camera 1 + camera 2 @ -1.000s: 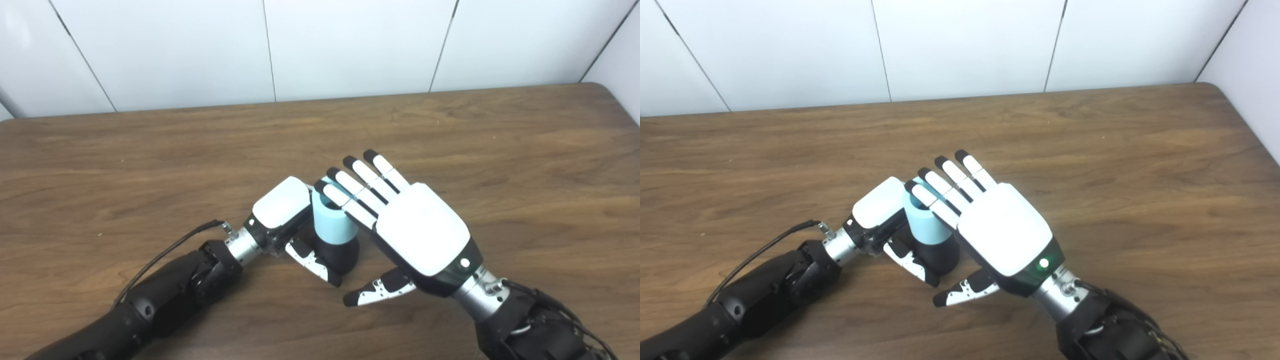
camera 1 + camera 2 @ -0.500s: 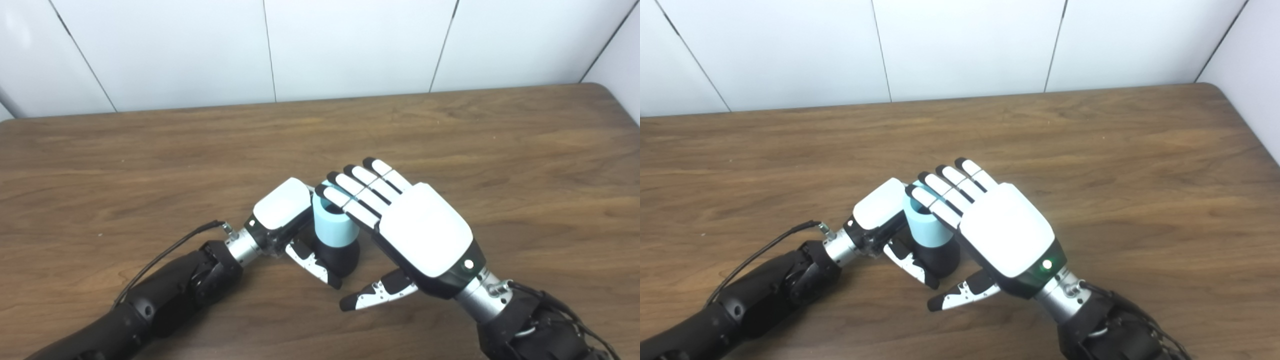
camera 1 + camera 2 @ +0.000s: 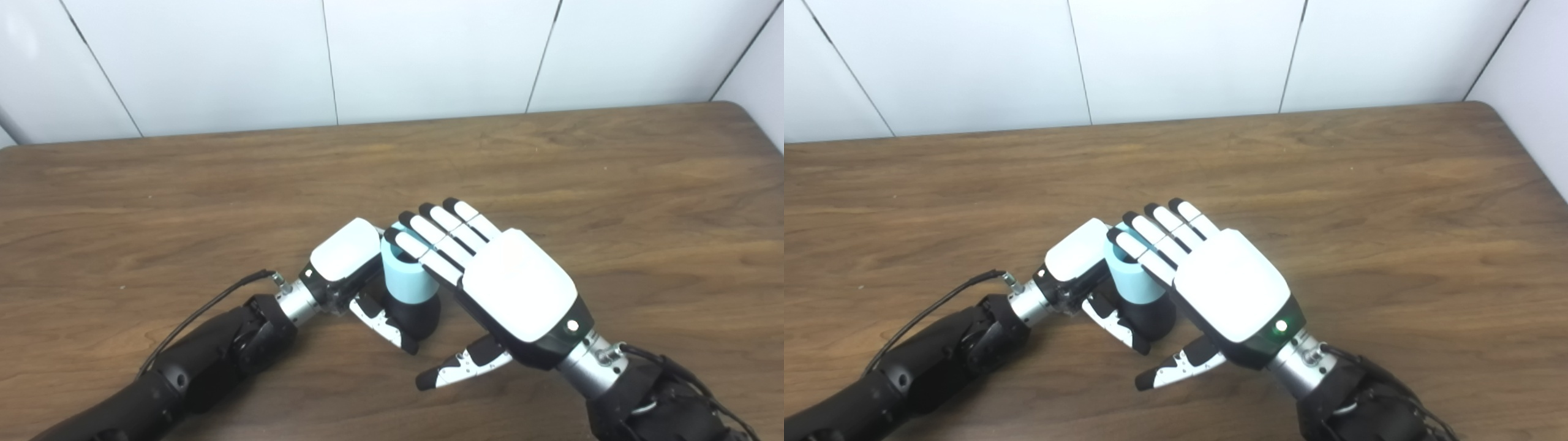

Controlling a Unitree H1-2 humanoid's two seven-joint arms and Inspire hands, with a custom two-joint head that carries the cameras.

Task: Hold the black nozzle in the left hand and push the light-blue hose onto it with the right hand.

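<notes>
Near the table's (image 3: 612, 184) middle my left hand (image 3: 346, 260) is wrapped around the black nozzle (image 3: 419, 315), light-blue hose (image 3: 407, 278) standing on top, and my right hand's (image 3: 517, 291) flat, pressed-together fingers (image 3: 438, 236) push from 4 o'clock, so an off-centre shove could tip it.

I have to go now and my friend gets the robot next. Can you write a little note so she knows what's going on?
Left hand: shut on the black nozzle, which stands upright on the table.
Right hand: open, fingers flat over the top of the light-blue hose, thumb free.
Done: the hose sits on the nozzle.
Left: whether it is fully seated cannot be seen; perhaps press down a bit more, then let go.
</notes>
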